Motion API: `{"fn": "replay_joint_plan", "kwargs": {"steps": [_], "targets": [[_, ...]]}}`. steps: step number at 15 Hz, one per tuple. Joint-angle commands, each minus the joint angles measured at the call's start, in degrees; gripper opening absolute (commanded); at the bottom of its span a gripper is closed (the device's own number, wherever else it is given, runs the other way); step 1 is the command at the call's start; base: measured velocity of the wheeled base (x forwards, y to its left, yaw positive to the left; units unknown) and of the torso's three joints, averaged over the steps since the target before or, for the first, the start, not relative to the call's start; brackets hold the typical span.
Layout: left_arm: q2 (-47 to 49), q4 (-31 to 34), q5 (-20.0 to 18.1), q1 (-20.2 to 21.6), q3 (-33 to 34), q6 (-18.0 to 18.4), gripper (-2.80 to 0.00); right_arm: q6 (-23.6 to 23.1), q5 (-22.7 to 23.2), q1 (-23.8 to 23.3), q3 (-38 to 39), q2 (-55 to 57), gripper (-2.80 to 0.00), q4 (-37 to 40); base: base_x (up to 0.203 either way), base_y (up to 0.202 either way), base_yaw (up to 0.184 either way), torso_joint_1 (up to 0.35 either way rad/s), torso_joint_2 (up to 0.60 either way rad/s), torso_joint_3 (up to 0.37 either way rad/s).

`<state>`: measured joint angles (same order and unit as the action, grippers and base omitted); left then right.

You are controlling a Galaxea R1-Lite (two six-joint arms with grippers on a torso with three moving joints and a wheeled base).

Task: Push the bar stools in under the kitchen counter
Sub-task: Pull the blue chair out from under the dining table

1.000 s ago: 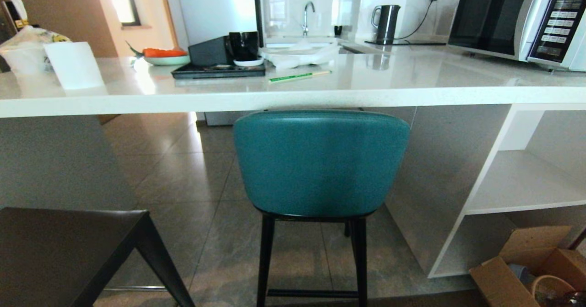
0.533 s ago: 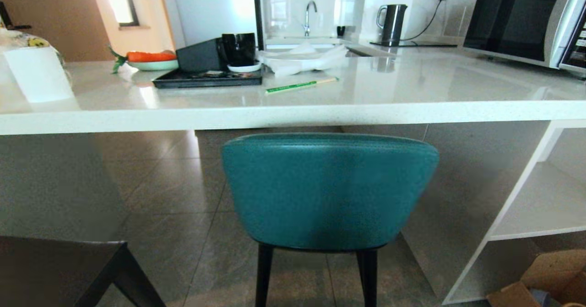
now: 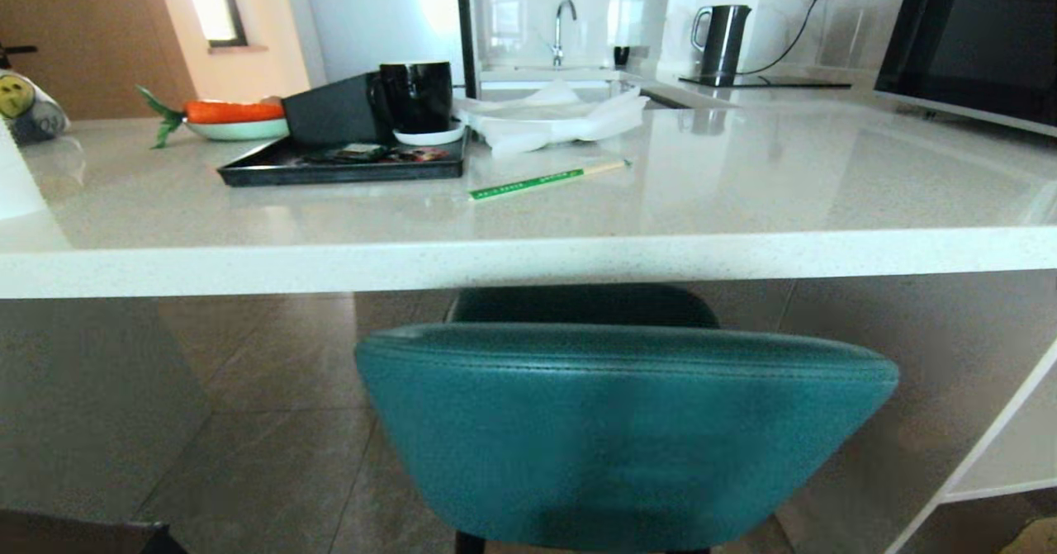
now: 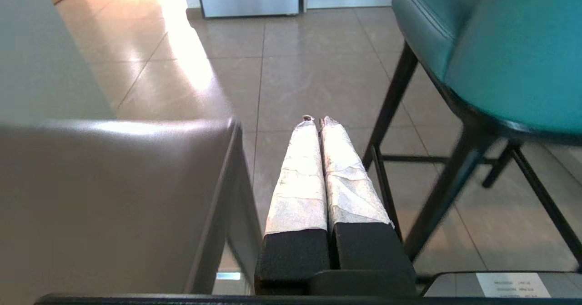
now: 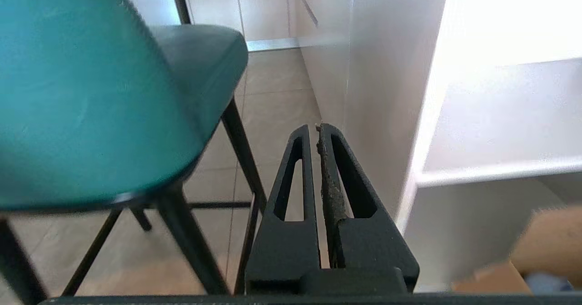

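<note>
While both arms hang low beside the stools:
Grippers: left gripper (image 4: 317,119) pressed together, empty; right gripper (image 5: 317,127) likewise.
Floor: glossy grey tiles (image 3: 272,447).
Teal stool (image 3: 628,430): at 6 o'clock, back toward the camera, seat under the kitchen counter (image 3: 528,269).
Grey stool (image 4: 113,196): beside it.
Black tray (image 3: 338,166): 11 o'clock, holding a black mug (image 3: 417,96).

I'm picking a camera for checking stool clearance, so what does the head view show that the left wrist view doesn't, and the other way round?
Only the head view shows the kitchen counter top, with a black tray, a kettle and a green chopstick packet on it.

Only the left wrist view shows the shut left gripper between the two stools, and the teal stool's black legs.

Both show the teal stool, the grey stool (just a corner in the head view) and the tiled floor.
</note>
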<state>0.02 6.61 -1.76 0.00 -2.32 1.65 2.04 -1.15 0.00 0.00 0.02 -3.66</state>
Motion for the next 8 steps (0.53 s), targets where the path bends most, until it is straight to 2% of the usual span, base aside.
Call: {"fn": "replay_joint_plan", "kwargs": {"steps": [1, 2, 8], "targets": [[-0.1, 0.0, 0.0, 0.0, 0.0, 0.0, -2.8, 0.0, 0.0, 0.0, 1.4, 0.0, -2.8, 0.0, 0.172, 0.0, 0.002, 0.001, 0.0, 0.001], [-0.1, 0.0, 0.0, 0.0, 0.0, 0.0, -2.8, 0.0, 0.0, 0.0, 1.4, 0.0, -2.8, 0.0, 0.125, 0.0, 0.005, 0.014, 0.0, 0.003], [-0.1, 0.0, 0.0, 0.0, 0.0, -0.1, -2.8, 0.0, -0.1, 0.0, 1.4, 0.0, -2.8, 0.0, 0.0, 0.0, 0.0, 0.0, 0.0, 0.0]]}}
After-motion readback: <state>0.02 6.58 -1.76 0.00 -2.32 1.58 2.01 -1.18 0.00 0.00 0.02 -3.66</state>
